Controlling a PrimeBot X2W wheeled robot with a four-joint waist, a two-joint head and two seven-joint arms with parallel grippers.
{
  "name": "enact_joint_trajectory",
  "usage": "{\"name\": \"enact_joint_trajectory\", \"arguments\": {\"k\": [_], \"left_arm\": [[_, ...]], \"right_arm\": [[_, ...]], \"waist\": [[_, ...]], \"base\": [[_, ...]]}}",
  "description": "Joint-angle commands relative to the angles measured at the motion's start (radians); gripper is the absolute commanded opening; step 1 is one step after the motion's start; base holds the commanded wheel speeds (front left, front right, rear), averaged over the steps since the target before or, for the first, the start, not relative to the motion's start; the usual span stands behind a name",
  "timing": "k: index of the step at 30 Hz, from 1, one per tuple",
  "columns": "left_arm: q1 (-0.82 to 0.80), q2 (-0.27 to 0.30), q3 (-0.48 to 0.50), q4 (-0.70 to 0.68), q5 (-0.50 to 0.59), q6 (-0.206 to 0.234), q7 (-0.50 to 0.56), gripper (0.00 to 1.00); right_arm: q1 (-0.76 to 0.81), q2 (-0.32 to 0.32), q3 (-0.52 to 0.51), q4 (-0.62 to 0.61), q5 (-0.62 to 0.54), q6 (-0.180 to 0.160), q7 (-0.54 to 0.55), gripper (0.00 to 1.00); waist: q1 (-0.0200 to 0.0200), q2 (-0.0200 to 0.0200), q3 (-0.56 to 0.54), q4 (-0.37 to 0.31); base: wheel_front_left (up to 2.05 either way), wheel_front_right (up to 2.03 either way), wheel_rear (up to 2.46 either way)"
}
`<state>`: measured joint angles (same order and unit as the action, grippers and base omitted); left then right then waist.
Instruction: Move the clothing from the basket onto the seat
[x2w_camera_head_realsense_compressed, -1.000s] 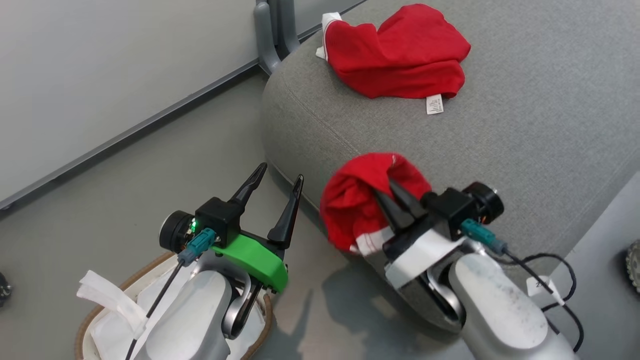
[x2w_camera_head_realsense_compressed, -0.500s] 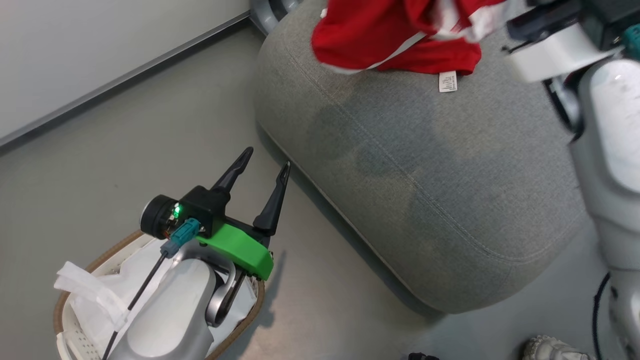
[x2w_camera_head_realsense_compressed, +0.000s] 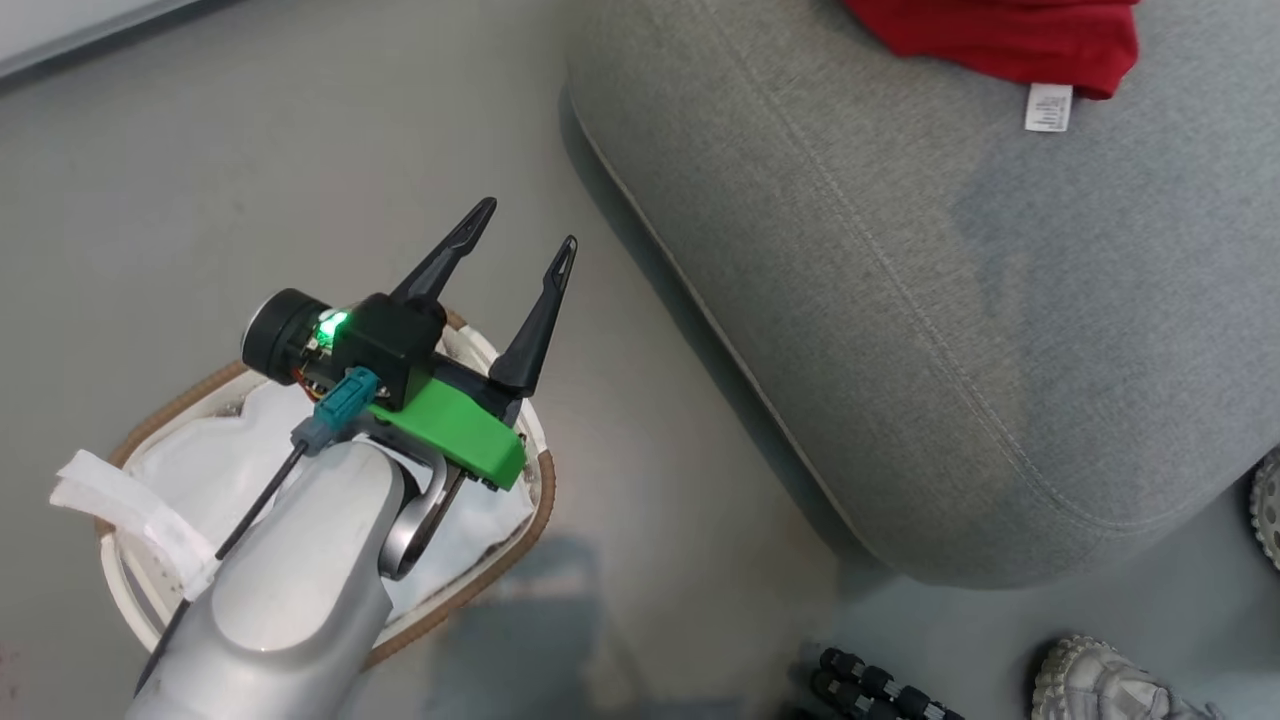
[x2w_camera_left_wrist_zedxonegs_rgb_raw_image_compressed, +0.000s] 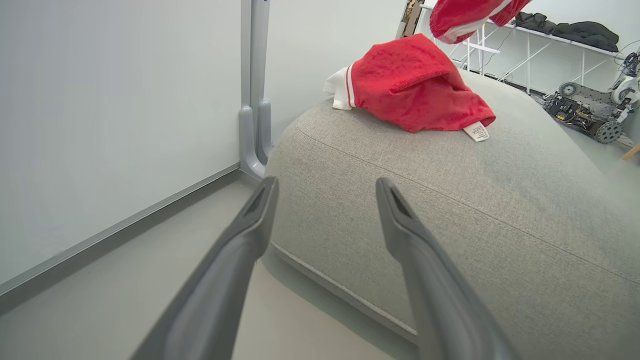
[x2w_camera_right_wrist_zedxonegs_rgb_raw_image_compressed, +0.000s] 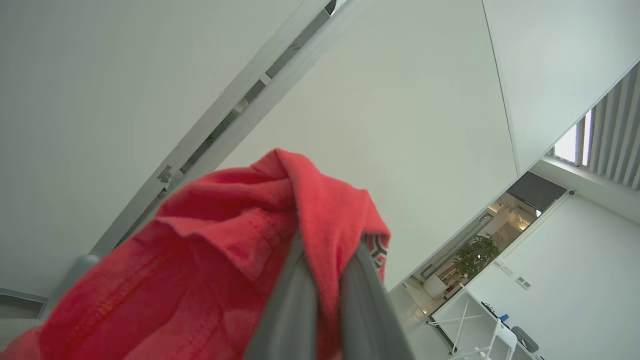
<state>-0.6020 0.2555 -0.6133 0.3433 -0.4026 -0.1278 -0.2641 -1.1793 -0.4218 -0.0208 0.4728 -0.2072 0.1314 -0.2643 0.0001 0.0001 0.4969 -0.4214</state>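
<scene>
**Kid:** Up went the right hand (x2w_camera_right_wrist_zedxonegs_rgb_raw_image_compressed: 327, 270) with the held garment (x2w_camera_right_wrist_zedxonegs_rgb_raw_image_compressed: 200, 260)! A second ago it was low, by the front edge of the seat (x2w_camera_head_realsense_compressed: 900, 300). Now the held garment (x2w_camera_left_wrist_zedxonegs_rgb_raw_image_compressed: 465, 17) dangles at the top of the left wrist view, high over the seat. The head camera tipped down too, so the seat didn't really slide.

**Friend:** Why so high?

**Kid:** I think it's so the cloth clears the edge and can drop on top. That hand's two fingers are squeezed together with red cloth bunched around them, so it can't slip.

**Friend:** And the other one?

**Kid:** The lying garment (x2w_camera_left_wrist_zedxonegs_rgb_raw_image_compressed: 415, 85) is already on the seat, upper middle of that view.

**Friend:** What's the left hand (x2w_camera_head_realsense_compressed: 527, 225) doing?

**Kid:** It's spread wide, holding nothing. It hovers over the basket (x2w_camera_head_realsense_compressed: 540, 480), lower left of the head view, on the floor near the seat.

**Friend:** Any red in the basket?

**Kid:** I see the white liner (x2w_camera_head_realsense_compressed: 210, 450) and no red, though the arm hides some. I guess that hand just waits out of the way.
</scene>
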Motion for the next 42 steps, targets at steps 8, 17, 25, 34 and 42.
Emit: {"name": "enact_joint_trajectory", "arguments": {"k": [8,17,25,34,42], "left_arm": [[-0.081,0.041,-0.015,-0.014,0.013,-0.004,0.000,1.00],[-0.108,0.049,-0.021,-0.011,0.012,-0.004,0.000,1.00],[-0.090,0.027,-0.017,0.011,0.003,-0.004,0.000,1.00],[-0.043,-0.004,0.001,0.037,-0.009,-0.004,0.000,1.00],[0.017,-0.036,0.036,0.055,0.001,-0.004,0.000,1.00]], "right_arm": [[0.028,0.043,-0.151,0.098,-0.042,-0.001,0.000,0.00],[0.147,0.143,-0.342,0.158,-0.070,-0.001,0.000,0.00],[0.276,0.226,-0.429,0.130,-0.072,-0.001,0.000,0.00],[0.438,0.296,-0.404,0.047,-0.021,-0.001,0.000,0.00],[0.545,0.315,-0.415,-0.025,0.022,-0.001,0.000,1.00]], "waist": [[-0.0001,-0.0001,0.211,0.112],[-0.0001,-0.0001,0.263,0.142],[-0.0001,-0.0001,0.211,0.130],[-0.0001,-0.0001,0.106,0.120],[-0.0001,-0.0001,0.015,0.145]], "base": [[0.00,0.00,0.00],[0.00,0.00,0.00],[0.00,0.00,0.00],[0.00,0.00,0.00],[0.00,0.00,0.00]]}}
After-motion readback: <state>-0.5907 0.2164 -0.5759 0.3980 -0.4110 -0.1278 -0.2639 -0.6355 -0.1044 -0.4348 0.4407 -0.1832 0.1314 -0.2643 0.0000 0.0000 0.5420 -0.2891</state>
